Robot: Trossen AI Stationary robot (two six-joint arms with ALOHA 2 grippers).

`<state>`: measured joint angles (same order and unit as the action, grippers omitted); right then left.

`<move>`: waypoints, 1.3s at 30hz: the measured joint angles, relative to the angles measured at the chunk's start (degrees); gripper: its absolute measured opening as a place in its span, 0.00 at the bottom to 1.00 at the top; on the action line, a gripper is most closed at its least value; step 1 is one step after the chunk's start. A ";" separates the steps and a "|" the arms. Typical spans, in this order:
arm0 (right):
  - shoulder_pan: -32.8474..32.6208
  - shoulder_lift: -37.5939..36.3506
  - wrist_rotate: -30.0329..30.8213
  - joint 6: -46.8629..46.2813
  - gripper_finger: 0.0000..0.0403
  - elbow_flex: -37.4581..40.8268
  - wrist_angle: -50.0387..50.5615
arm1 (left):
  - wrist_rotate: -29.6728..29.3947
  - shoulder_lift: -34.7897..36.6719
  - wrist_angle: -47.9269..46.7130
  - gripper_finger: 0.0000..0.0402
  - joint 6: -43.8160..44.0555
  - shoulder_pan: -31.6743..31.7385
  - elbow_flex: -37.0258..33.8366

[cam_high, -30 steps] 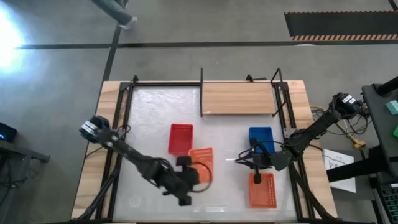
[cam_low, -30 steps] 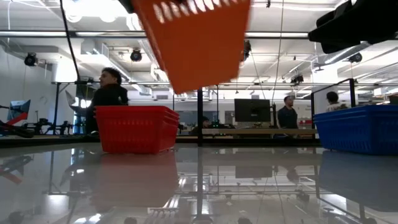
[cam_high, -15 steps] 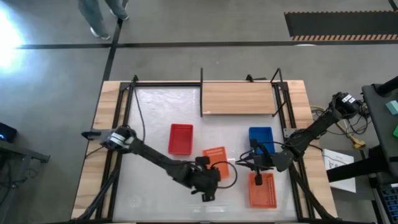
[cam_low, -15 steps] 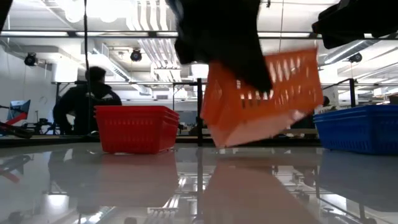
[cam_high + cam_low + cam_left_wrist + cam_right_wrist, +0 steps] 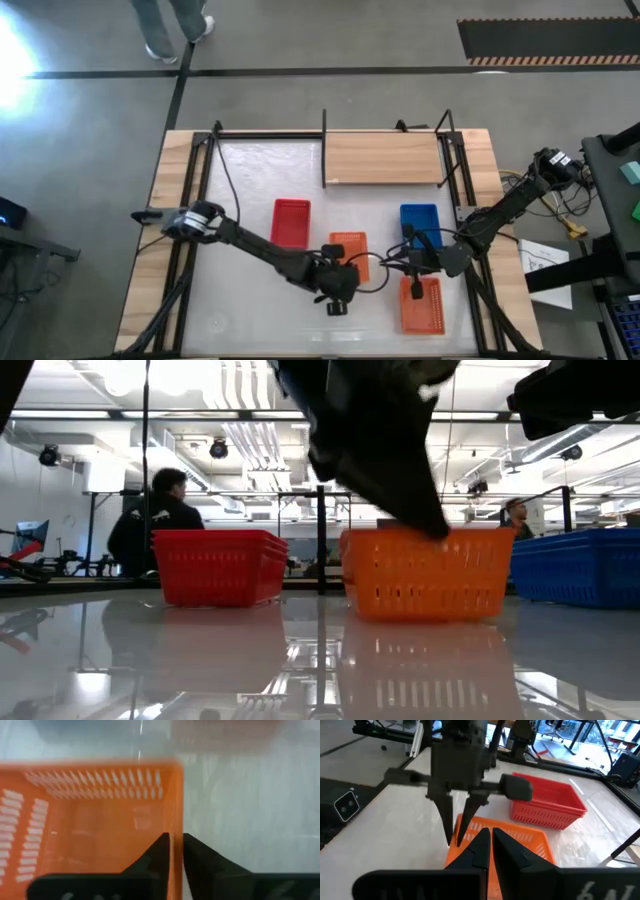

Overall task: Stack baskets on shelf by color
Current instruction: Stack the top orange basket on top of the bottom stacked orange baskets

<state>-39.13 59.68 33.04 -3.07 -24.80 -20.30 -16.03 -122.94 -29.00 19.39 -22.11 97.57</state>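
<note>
With the left end effector clamped astride its wall, the orange basket sits on the desk at six o'clock from the shelf; we judge it light, slightly flexible, best pinched by the rim.

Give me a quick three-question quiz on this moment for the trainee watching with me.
1. How many colors of basket stand on the table?
2. True or false: one basket already sits on the shelf.
3. Which basket is the left gripper at? A red, B blue, C orange.
Key:
1. Three: red, blue, orange.
2. False: no basket is on the shelf.
3. C, the middle orange basket.
</note>
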 joint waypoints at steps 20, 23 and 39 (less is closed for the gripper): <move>0.05 1.87 -0.49 -1.92 0.03 -7.10 0.27 | -1.85 28.94 42.12 0.02 -10.07 -1.22 -37.99; 0.15 4.75 -0.47 -1.84 0.03 -9.80 0.28 | -0.43 33.24 58.45 0.01 -13.03 -1.14 -49.57; 0.15 23.75 2.85 -23.01 0.06 -35.58 35.18 | -0.53 43.20 97.89 0.00 -18.33 0.42 -80.36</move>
<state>-38.98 83.43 35.90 -26.08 -60.38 14.87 -16.56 -79.74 68.88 1.06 -21.69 17.21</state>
